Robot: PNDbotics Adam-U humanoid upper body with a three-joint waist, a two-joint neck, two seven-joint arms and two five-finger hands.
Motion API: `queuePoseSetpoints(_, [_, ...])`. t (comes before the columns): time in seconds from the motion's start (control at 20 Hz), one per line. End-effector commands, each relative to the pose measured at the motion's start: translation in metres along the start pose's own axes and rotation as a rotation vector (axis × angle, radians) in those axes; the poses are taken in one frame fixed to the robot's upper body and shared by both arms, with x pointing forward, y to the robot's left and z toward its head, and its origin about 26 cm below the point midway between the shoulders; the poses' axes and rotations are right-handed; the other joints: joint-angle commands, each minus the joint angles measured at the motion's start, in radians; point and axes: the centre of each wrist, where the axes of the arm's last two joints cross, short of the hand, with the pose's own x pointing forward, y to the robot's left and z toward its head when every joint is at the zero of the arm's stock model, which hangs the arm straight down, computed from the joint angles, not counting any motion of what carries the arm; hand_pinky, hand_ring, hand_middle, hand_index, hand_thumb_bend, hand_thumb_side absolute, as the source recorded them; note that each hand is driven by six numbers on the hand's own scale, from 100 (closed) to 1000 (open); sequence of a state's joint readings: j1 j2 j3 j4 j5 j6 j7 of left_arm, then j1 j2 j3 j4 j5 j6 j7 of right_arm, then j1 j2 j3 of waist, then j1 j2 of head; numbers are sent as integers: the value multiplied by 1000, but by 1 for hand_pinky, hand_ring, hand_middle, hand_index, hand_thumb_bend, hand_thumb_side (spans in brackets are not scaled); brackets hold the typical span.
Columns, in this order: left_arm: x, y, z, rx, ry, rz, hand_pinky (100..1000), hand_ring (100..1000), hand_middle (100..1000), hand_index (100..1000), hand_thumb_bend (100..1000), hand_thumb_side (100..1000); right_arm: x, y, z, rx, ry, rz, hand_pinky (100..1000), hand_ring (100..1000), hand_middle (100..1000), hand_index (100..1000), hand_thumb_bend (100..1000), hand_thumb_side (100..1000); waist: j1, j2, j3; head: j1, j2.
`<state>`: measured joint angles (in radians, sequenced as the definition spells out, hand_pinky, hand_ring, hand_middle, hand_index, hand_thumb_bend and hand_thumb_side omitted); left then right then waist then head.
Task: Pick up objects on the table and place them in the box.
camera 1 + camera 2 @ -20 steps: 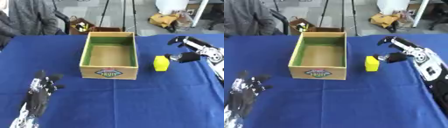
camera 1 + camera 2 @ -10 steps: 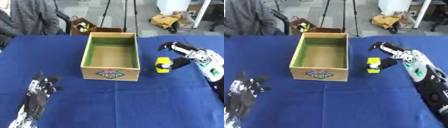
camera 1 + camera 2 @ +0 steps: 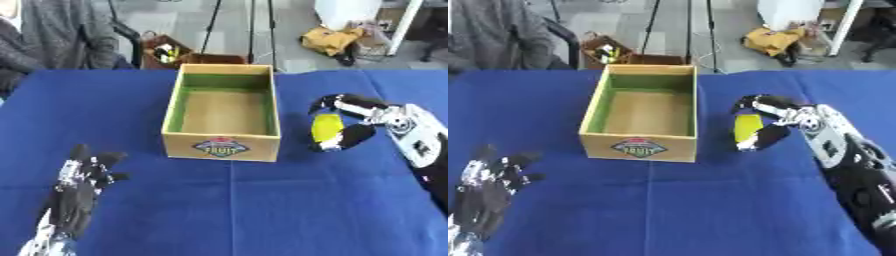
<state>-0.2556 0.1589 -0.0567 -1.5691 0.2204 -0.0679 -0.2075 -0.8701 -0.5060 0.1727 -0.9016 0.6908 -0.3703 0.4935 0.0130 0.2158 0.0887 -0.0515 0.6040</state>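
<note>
The box (image 3: 225, 112) (green inner walls) stands open and empty on the blue tabletop (image 3: 227, 205). Right hand (image 3: 354, 122): fingers curled around the yellow object (image 3: 326, 127), just beside the box. Left hand (image 3: 77, 190): fingers relaxed, resting lower left.

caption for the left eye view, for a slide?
Right hand curls around yellow block beside empty box; left hand rests open.

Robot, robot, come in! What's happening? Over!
Right hand curled round yellow block, beside box. Left hand idle, open. Box empty, nothing blocking.
</note>
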Motion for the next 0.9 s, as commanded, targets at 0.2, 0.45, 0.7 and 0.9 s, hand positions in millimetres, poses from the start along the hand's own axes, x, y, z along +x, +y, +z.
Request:
queuePoseSetpoints(0.2, [8, 3, -3, -10, -23, -21, 732, 898, 709, 656, 335, 1000, -8, -11, 9, -2, 36, 29, 892, 972, 876, 869, 609, 507, 1, -17, 3, 15, -2])
queuePoseSetpoints(0.45, [8, 3, -3, -10, -23, -22, 731, 898, 708, 656, 336, 1000, -15, -11, 14, -19, 64, 3, 883, 964, 865, 861, 580, 497, 0, -17, 4, 22, 1])
queuePoseSetpoints(0.7, [8, 4, -3, -8, -22, -24, 731, 897, 708, 656, 336, 1000, -23, -14, 21, -44, 97, -19, 880, 963, 862, 859, 561, 496, -2, -16, 3, 27, 2])
queuePoseSetpoints(0.9, [8, 4, -3, -6, -21, -24, 731, 897, 707, 656, 337, 1000, -28, -16, 26, -58, 116, -30, 875, 960, 861, 859, 549, 498, -3, -16, 1, 28, 3])
